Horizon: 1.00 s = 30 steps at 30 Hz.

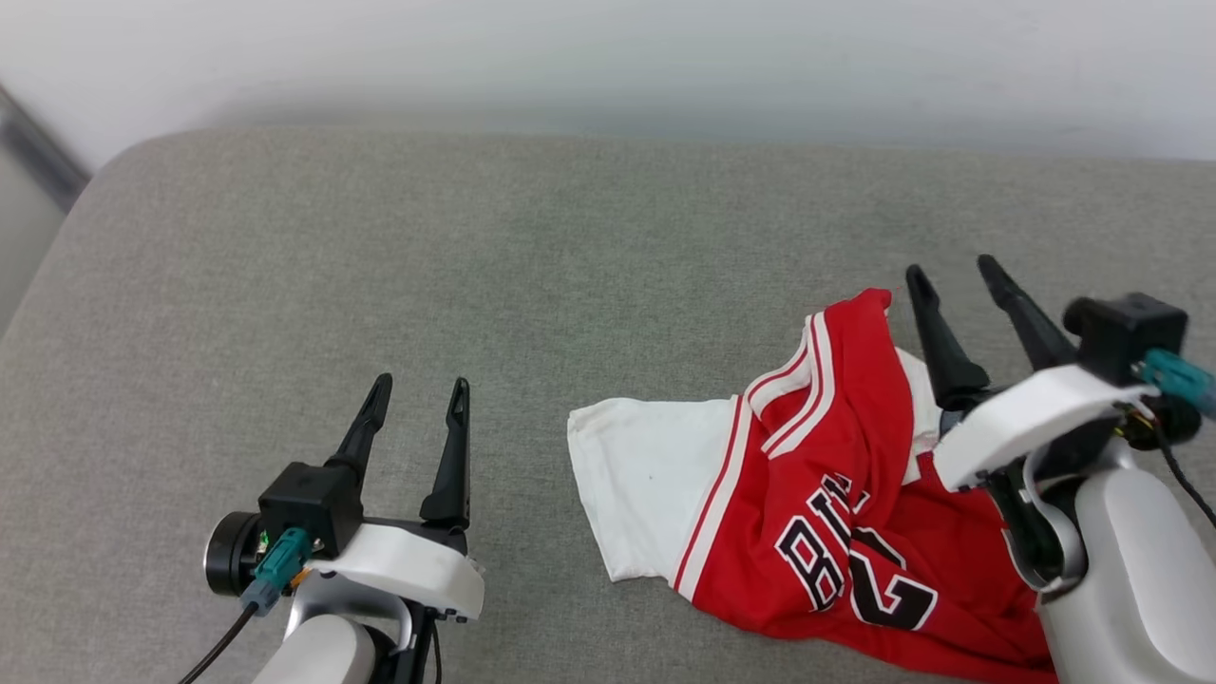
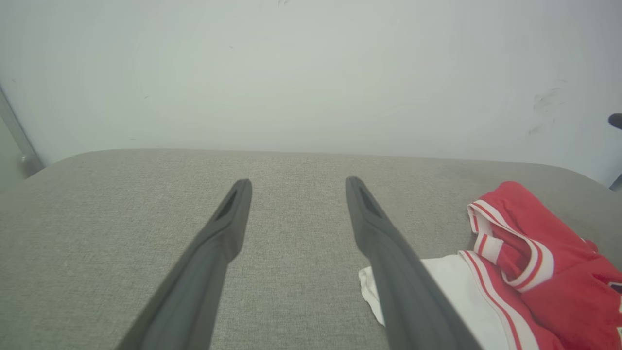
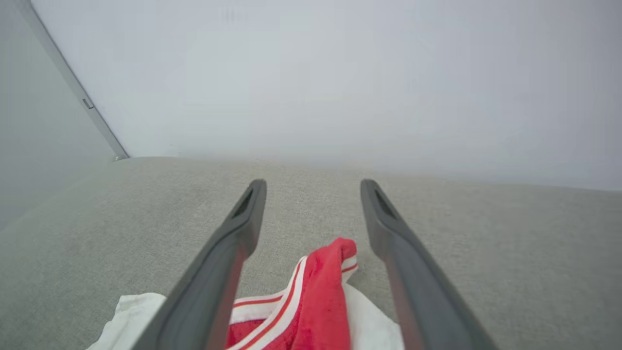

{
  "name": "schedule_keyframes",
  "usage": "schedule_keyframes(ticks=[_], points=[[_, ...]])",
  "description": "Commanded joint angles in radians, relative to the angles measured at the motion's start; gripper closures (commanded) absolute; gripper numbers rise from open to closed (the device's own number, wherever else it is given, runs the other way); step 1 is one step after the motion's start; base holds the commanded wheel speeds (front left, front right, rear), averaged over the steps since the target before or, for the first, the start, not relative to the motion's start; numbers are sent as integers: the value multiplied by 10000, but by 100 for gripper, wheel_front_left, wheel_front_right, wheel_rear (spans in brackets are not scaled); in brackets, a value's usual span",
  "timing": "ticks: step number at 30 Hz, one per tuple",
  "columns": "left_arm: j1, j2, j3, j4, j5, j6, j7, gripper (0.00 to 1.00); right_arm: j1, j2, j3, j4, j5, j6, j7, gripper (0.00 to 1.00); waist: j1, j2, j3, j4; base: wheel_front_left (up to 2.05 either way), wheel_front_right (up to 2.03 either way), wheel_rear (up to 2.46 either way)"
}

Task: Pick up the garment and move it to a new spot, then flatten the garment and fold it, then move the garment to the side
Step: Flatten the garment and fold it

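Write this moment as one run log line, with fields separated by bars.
garment: crumpled on grey cushion, not held | left gripper: open, apart from garment | right gripper: open, at garment's right edge

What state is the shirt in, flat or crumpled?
Crumpled. The shirt lies heaped on the grey cushion: its red body is folded over itself, the lettering is creased, and one white sleeve lies out flat.
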Motion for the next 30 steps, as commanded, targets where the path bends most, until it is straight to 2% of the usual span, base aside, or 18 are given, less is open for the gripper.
schedule_keyframes(ticks=[1, 7, 13, 18, 23, 27, 30], points=[[154, 38, 35, -48, -50, 66, 21, 0, 374, 93, -227, -450, -209, -3, -259, 0, -1, -1, -213, -159, 0, 0, 0], [510, 173, 184, -104, -188, 226, 50, 0, 2003, 429, -1083, -2191, -740, -3, -425, 0, -1, -1, -623, -374, 0, 0, 0], [882, 340, 263, -181, -294, 375, 143, 0, 3839, 867, -1637, -3605, -1089, -3, 289, 0, -1, -1, -1013, -521, 0, 0, 0], [1067, 440, 270, -235, -339, 444, 234, 0, 4829, 1057, -1816, -4314, -1123, -3, 729, 0, -1, -1, -1216, -630, 0, 0, 0], [1156, 475, 233, -313, -374, 525, 324, 0, 5260, 1134, -2166, -4219, -887, -3, 1352, 0, -1, -1, -1321, -702, 0, 0, 0], [1115, 469, 200, -372, -379, 524, 368, 0, 5157, 1109, -2750, -3588, -565, -3, 2555, 0, -1, -1, -1307, -703, 0, 0, 0], [1022, 442, 161, -442, -355, 527, 373, 0, 4672, 793, -3087, -3015, -408, -3, 3749, 0, -1, -1, -1161, -651, 0, 0, 0]])
